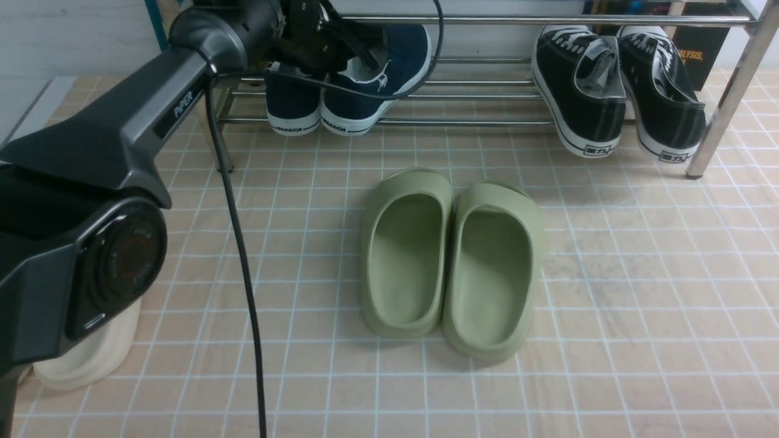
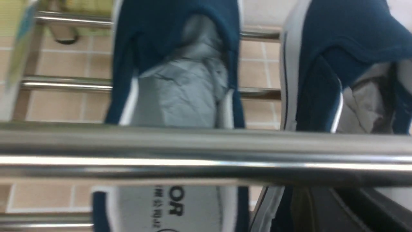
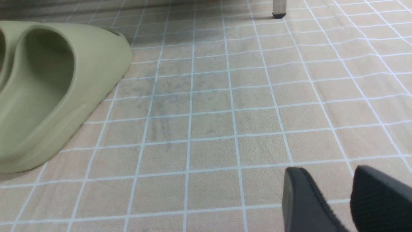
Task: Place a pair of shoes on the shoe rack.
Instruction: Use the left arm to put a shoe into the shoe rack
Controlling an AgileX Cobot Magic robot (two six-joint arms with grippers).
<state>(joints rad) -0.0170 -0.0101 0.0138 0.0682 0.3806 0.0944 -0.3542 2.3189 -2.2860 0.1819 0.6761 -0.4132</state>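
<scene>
Found the pair of shoes (image 1: 331,100) on the shoe rack (image 1: 475,122), at its left end, lying across the thin lower bars with heels toward the robot. Set side by side and touching, probably to stay together as one pair. Noted the right-hand navy shoe (image 1: 380,73) turned a little outward at the toe, not quite parallel to the other one.

Saw the left gripper (image 1: 350,52) stretched far forward, just above the opening of that shoe, with dark fingers reaching down toward the collar. Could not tell the state of this claw, narrow or wide, nor any true hold on the canvas: hidden by the wrist body in the front view and by a rack bar close before the left wrist camera. Judged this low, close pose as the end of placing, chosen to lay the shoe gently on the bars and not let it slip through the gaps.

Saw the right gripper (image 3: 328,180) with claw part open, holding nothing, low over the tiled floor (image 3: 209,106) near the olive slides (image 1: 450,261) and well apart from the rack. Parked there, presumably, to avoid crossing the working arm.

Counted the black lace-up sneakers (image 1: 614,91) at the right end of the rack as no part of this job.

Judged the task nearly done, with only a straightening of the right-hand shoe and a straight pull back likely needed, taking care not to hook the collar or the upper bar.
</scene>
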